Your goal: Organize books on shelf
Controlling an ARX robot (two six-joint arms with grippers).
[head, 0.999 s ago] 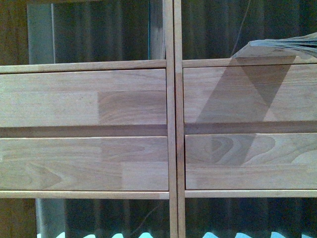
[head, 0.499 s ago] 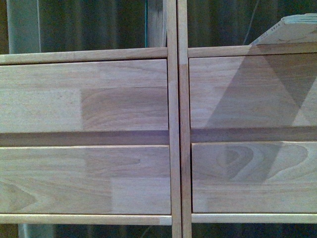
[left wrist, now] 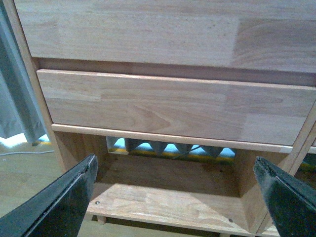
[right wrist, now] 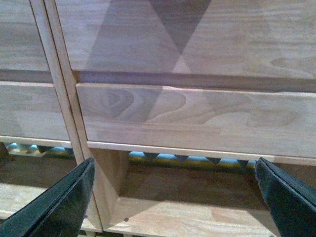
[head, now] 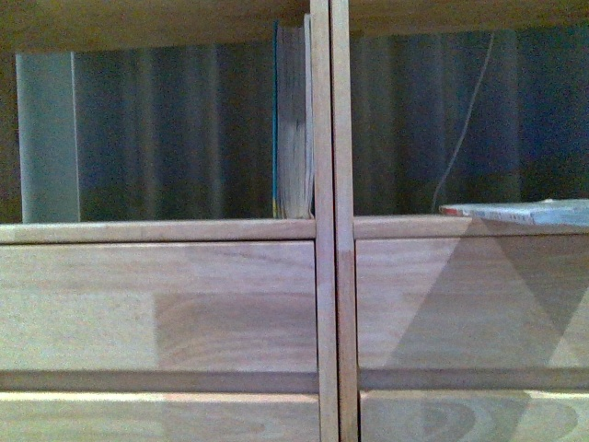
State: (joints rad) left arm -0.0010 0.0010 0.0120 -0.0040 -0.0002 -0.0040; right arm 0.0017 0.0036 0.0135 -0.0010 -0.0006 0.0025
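Jaws spread wide facing drawers [left wrist: 173, 103]; teal book [head: 291, 129] stands above.

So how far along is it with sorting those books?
One looks done: the teal book stands upright against the middle post of the shelf. Nothing is in hand: the left claw and right claw are both open and empty. Left to do: the thin book lies flat in the right compartment.

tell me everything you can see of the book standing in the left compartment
The teal book stands upright in the left column's open compartment, at its right end beside the central wooden upright, its foot on the shelf board above the drawers. Greyish page edges face outward, with a thin teal cover edge on their left.
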